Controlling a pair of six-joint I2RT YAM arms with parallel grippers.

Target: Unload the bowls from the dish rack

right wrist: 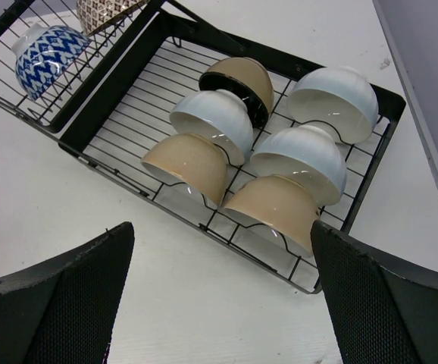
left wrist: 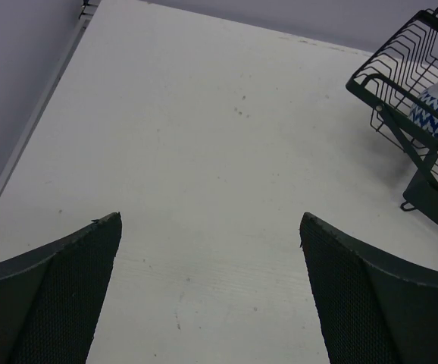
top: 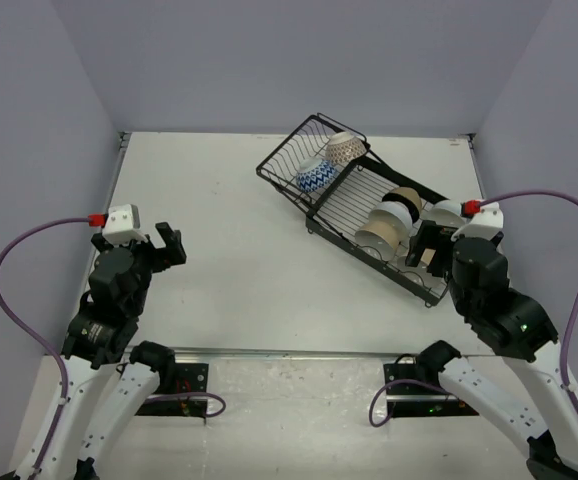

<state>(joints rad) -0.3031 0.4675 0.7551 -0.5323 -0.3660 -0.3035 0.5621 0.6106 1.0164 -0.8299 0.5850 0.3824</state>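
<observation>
Right pincer (right wrist: 220,246): hovering just beside the near edge of the dish rack (right wrist: 376,152), fingers standing wide apart and gripping nothing.
Left pincer (left wrist: 210,224): hanging over the bare bench (left wrist: 204,114), jaws likewise apart and empty, well apart from the bowls.
Dish rack position: lying slantwise on the far right part of the bench, its basket section pointing away to the left.
Tray load: six bowls leaning against one another in two rows. These are two tan bowls (right wrist: 187,165) nearest the pincer, three white bowls (right wrist: 213,121) behind and beside them, and a tan bowl with black inside (right wrist: 238,85) at the back.
Basket load: a blue zigzag bowl (right wrist: 43,59) and a brown speckled bowl (right wrist: 101,11) sitting side by side.
Step in hand: judging by the full rack, the unloading is only beginning, and the right arm is lining up its first pick.
Good practice: taking the nearest tan bowl first, since nothing is blocking it. Closing across a single wall of the bowl, one finger inside and one outside. Lifting straight up clear of the wires before swinging away.
Hazard: neighbouring bowls are touching, so a sideways pull is likely to be dragging or toppling them.
Set-down: open bench left of the rack is offering room.
</observation>
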